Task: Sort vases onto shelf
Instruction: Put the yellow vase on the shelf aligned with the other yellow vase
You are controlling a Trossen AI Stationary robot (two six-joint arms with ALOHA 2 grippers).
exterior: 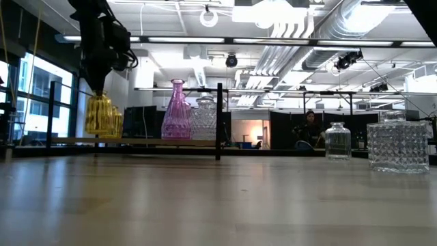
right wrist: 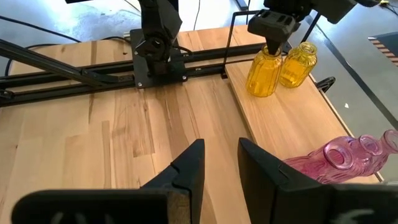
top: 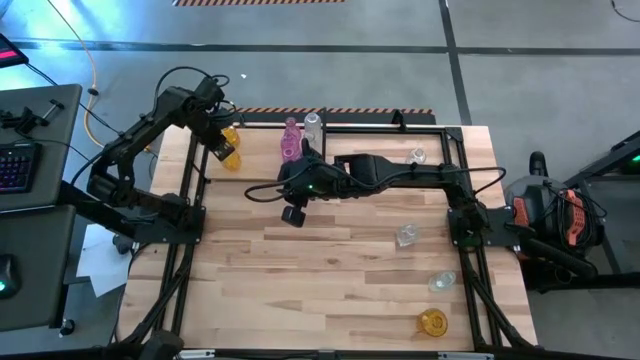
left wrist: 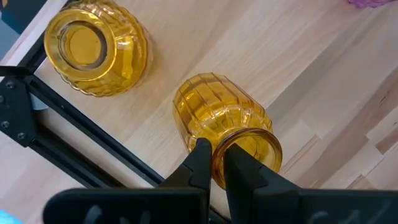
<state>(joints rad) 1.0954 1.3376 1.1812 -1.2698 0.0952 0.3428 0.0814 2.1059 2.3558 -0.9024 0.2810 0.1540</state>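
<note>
At the left end of the shelf [top: 256, 158], my left gripper [left wrist: 219, 163] is shut on an amber vase [left wrist: 214, 112]. The vase's base is at or just above the shelf board [right wrist: 280, 118], and a second amber vase [left wrist: 93, 50] stands on the board beside it. A pink vase [exterior: 176, 113] and a clear vase [exterior: 203, 119] stand on the board next to the black divider [exterior: 219, 119]. My right gripper [right wrist: 221, 167] hangs open over the table's middle, facing the shelf's left end, with nothing between its fingers. My left gripper holds the amber vase by the rim of its mouth [left wrist: 219, 142]. One finger [left wrist: 239, 165] is inside the mouth and the other is outside, with the glass wall between them. The fingers come from above, pointing down [exterior: 97, 85]. The vase hangs upright below them; I cannot tell whether its base touches the board.
Loose vases stand on the table's right half: clear ones [top: 417, 156], [top: 406, 236], [top: 441, 283] and an amber one [top: 432, 322] near the front edge. The shelf's black rod frame [left wrist: 81, 124] runs close beside the held vase. A person [exterior: 308, 126] is in the room beyond.
</note>
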